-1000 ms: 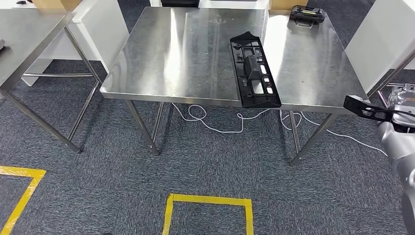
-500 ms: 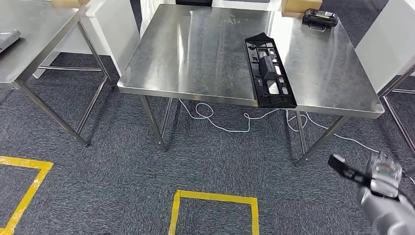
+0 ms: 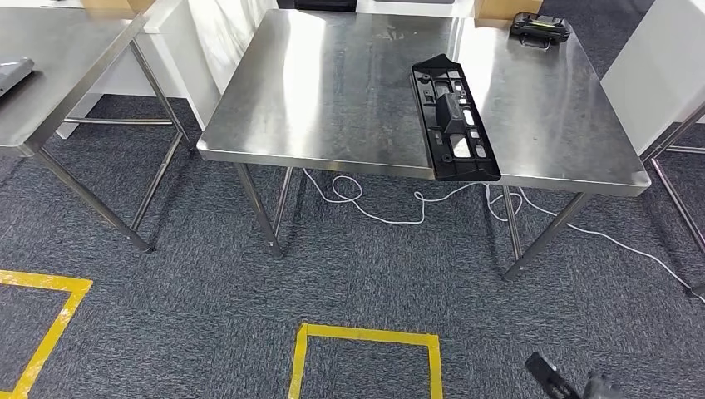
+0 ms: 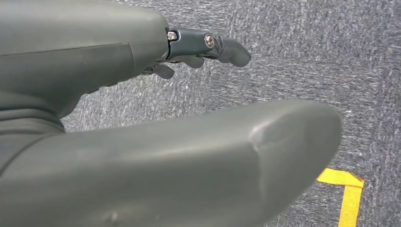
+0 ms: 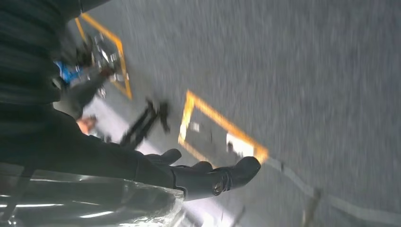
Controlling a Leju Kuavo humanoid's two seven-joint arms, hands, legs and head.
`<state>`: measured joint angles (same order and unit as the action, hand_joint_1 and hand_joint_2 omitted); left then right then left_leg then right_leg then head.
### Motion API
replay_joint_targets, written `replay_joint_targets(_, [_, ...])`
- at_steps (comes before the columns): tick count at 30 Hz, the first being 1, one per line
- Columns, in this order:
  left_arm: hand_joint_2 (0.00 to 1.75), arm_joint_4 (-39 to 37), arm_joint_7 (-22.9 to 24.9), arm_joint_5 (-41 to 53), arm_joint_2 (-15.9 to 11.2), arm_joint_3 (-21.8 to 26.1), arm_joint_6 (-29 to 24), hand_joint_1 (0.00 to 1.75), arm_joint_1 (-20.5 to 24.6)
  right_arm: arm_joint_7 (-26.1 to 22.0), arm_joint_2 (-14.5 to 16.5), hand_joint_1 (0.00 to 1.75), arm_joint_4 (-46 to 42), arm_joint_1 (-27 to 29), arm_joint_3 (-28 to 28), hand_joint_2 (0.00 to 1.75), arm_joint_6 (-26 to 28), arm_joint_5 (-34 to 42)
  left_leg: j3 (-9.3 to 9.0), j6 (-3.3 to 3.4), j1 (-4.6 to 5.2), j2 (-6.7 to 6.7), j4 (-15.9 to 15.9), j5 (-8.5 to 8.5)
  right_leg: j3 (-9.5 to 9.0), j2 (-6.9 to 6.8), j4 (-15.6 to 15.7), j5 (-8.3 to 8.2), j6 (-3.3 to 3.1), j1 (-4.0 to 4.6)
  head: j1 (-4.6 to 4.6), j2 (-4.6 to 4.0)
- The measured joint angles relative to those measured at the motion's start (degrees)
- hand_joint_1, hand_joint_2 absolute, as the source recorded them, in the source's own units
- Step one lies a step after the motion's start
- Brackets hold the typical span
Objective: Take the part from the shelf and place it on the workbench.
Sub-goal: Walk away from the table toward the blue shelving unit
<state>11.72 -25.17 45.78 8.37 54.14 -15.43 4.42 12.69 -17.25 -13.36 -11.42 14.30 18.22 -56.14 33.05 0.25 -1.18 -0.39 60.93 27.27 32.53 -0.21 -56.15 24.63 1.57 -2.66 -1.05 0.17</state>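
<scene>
So the steel tabletop [image 3: 332, 91] has a long black plastic part [image 3: 453, 119] lying flat on it, right of the middle, with its near end reaching the front edge. A small black device [image 3: 542, 29] sits in the far right corner (can't make out what it is). There's a second steel table [image 3: 58, 75] off to the left. Below is grey carpet floor [image 3: 166, 316] with yellow tape squares [image 3: 366, 353] and a white cable [image 3: 391, 208] trailing under the table.
</scene>
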Motion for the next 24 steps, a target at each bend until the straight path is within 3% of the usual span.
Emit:
replay_joint_targets(2, [0.00,0.00,0.07,0.27,0.02,0.00,0.03,0.00,0.03,-1.57,1.50,0.00,0.09,1.81,1.57,1.75,-1.98,0.79,-1.41,0.46,0.38,-0.20,-2.89,-0.40,0.10,0.07,0.12,-0.16,0.79,0.19,0.03,0.00])
replay_joint_targets(5, [0.00,0.00,0.22,0.48,0.07,0.02,-0.01,0.00,0.02,-3.61,3.97,0.00,0.28,4.64,3.39,1.75,-3.48,1.20,-1.50,2.09,0.88,-0.16,-3.61,-1.01,0.30,0.08,0.19,-0.20,1.99,0.40,0.10,0.00])
replay_joint_targets(7, [0.00,0.00,0.38,0.57,0.12,0.02,-0.10,0.00,0.03,-3.78,5.30,0.00,0.50,6.10,3.87,1.75,-3.66,0.32,-1.71,3.28,1.03,0.03,-4.55,-1.87,2.19,0.08,-3.61,2.05,1.47,0.49,0.22,0.00])
replay_joint_targets(9, [0.00,0.00,0.57,0.77,0.13,0.02,-0.16,0.00,0.03,-3.36,6.47,0.00,0.81,7.33,4.04,1.75,-4.18,-0.89,-1.39,3.94,1.45,0.15,-4.70,-2.24,6.02,0.09,-11.79,5.90,0.51,0.48,0.32,0.00])
replay_joint_targets(11, [0.00,0.00,0.87,1.15,0.13,0.02,-0.19,0.00,0.00,-2.62,7.52,0.00,1.11,8.32,4.02,1.75,-4.93,-1.95,-1.12,4.15,1.91,0.15,-4.67,-2.38,8.21,0.11,-16.95,7.64,0.61,0.63,0.36,0.00])
replay_joint_targets(12, [0.00,-0.01,1.08,1.38,0.15,0.02,-0.21,0.00,-0.03,-2.20,8.04,0.00,1.26,8.66,4.01,1.75,-5.40,-2.39,-1.06,4.18,2.10,0.14,-4.64,-2.41,7.54,0.11,-16.11,7.15,0.95,0.74,0.38,0.00])
replay_joint_targets(14, [0.00,-0.01,1.49,1.74,0.19,0.02,-0.26,0.00,-0.07,-1.39,9.08,0.00,1.50,8.97,3.97,1.75,-6.47,-2.99,-1.04,4.15,2.35,0.15,-4.46,-2.44,3.07,0.07,-8.68,4.68,1.51,0.90,0.38,0.00])
replay_joint_targets(16, [0.00,-0.01,1.68,2.09,0.17,0.00,-0.30,0.00,-0.04,-0.68,10.08,0.00,1.61,9.07,3.97,1.75,-7.23,-2.79,-0.89,3.78,2.73,0.18,-3.93,-2.20,-0.80,0.09,-1.58,2.72,1.17,1.25,0.32,0.00])
replay_joint_targets(17, [0.00,0.00,1.74,2.27,0.15,-0.01,-0.31,0.00,-0.02,-0.33,10.63,0.00,1.65,9.18,3.98,1.75,-7.68,-2.62,-0.82,3.55,2.86,0.17,-3.71,-2.04,-1.57,0.11,-0.05,2.39,0.81,1.43,0.29,0.00])
replay_joint_targets(18, [0.00,0.00,1.82,2.45,0.14,-0.02,-0.32,0.00,-0.03,-0.06,11.18,0.00,1.69,9.33,4.00,1.75,-8.13,-2.53,-0.76,3.29,2.93,0.17,-3.56,-1.92,-1.64,0.16,0.33,2.24,0.44,1.63,0.24,0.00])
replay_joint_targets(21, [0.00,0.03,2.02,2.70,-0.07,-0.02,-0.34,0.00,-0.09,0.29,12.68,0.00,1.85,9.79,3.98,1.75,-8.99,-2.77,-0.14,2.41,2.60,0.14,-2.08,-0.75,-2.11,0.15,0.59,1.78,-0.53,0.81,0.12,0.00])
replay_joint_targets(22, [0.00,0.04,2.04,2.74,-0.15,-0.02,-0.35,0.00,-0.09,0.32,13.05,0.00,1.90,9.88,3.97,1.75,-9.09,-2.80,0.78,1.89,2.33,0.14,0.15,0.80,-2.28,0.14,0.68,1.60,-0.85,0.49,0.02,0.00])
replay_joint_targets(24, [0.00,0.04,2.06,2.76,-0.20,-0.02,-0.36,0.00,-0.11,0.33,13.55,0.00,2.00,9.99,3.97,1.75,-9.19,-2.81,3.91,0.76,1.54,0.14,7.54,5.02,-2.27,0.12,0.66,1.45,-1.19,0.44,-0.19,0.00])
